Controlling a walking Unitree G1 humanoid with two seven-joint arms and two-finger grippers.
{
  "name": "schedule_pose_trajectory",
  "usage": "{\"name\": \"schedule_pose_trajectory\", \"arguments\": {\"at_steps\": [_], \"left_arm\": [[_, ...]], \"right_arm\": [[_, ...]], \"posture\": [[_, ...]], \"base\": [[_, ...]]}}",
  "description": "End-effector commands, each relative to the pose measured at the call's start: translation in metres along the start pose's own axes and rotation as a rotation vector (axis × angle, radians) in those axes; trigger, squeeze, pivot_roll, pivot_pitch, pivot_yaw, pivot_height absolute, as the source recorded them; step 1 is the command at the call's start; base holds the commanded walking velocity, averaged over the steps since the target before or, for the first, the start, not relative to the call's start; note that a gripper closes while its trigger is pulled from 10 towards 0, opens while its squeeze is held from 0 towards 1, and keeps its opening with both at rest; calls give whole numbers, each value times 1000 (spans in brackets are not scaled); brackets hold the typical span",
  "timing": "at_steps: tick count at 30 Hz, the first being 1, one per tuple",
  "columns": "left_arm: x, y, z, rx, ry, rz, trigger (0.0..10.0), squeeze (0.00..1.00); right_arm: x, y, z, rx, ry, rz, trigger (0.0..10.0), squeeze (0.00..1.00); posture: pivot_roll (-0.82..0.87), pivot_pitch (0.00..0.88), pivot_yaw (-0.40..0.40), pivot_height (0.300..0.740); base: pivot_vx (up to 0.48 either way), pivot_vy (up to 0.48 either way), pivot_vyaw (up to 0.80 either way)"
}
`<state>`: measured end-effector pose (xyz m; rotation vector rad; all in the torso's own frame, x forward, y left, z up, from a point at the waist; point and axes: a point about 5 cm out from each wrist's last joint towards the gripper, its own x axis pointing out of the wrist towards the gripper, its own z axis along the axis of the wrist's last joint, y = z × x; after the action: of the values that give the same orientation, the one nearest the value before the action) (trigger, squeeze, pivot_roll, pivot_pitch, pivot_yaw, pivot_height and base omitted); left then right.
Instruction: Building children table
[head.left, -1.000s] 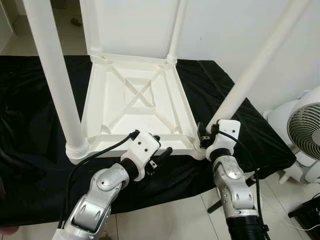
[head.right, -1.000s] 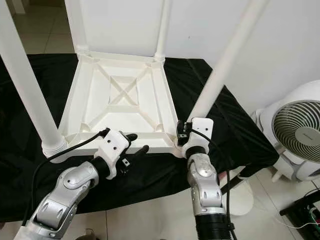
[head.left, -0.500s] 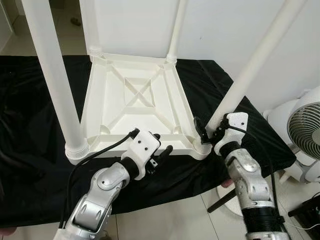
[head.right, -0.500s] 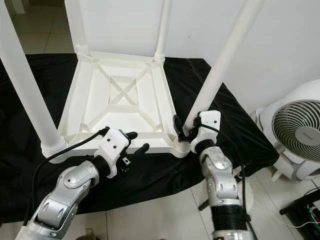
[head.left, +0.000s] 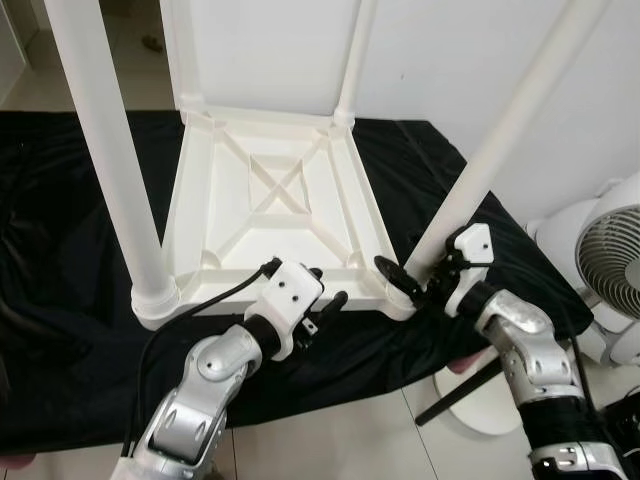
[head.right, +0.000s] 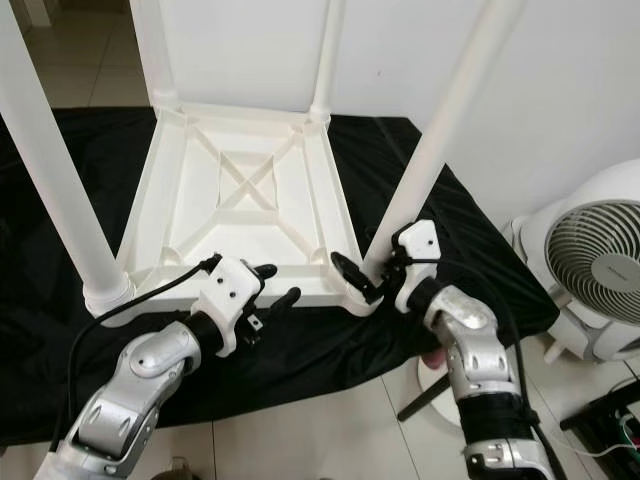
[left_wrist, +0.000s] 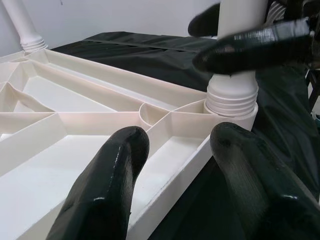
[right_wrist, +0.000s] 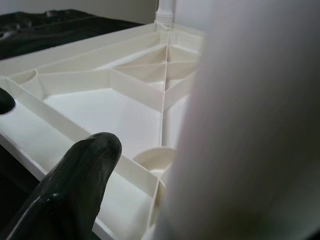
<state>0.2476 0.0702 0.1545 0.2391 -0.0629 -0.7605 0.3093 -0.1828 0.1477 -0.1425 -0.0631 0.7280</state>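
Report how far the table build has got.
Done: three legs stand upright in the upturned tabletop. In hand: the right gripper is open around the fourth leg, which leans in its near corner socket; the left gripper is open beside the rim. Left: straightening that leg, flipping the table.

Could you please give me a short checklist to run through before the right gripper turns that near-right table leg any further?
1. Right gripper open around the near-right leg at its base: not ok.
2. Leg seated in the corner socket: threads still showing, not ok.
3. Leg straight: leaning outward, not ok.
4. Left gripper bracing the upturned tabletop: open at the front rim, contact cannot tell.
5. Other three legs standing in their corners: ok.
6. Fan clear of the right arm: close, cannot tell.
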Motion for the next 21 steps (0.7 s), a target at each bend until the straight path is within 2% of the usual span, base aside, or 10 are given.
{"name": "schedule_pose_trajectory", "arguments": {"at_steps": [1, 13, 14, 15, 21], "left_arm": [[1, -1, -1, -2, 2, 47, 10000, 0], [4, 1, 1, -2, 0, 54, 10000, 0], [4, 1, 1, -3, -1, 54, 10000, 0], [5, 1, 1, -5, -2, 52, 10000, 0], [5, -2, -1, -12, 13, 35, 10000, 0]], "right_arm": [[0, -1, -4, -17, 30, 27, 10000, 0], [-8, -12, -19, -8, 86, 19, 10000, 0], [-9, -14, -20, -5, 88, 13, 5765, 0], [-10, -15, -21, -1, 85, 7, 0, 0], [-10, -18, -24, 17, 69, 17, 0, 0]], "posture": [[111, 46, -96, 740], [104, 60, -94, 740], [103, 61, -91, 740], [103, 61, -90, 740], [106, 70, -86, 740]], "base": [[0, 0, 0], [0, 0, 0], [0, 0, 0], [0, 0, 0], [0, 0, 0]]}}
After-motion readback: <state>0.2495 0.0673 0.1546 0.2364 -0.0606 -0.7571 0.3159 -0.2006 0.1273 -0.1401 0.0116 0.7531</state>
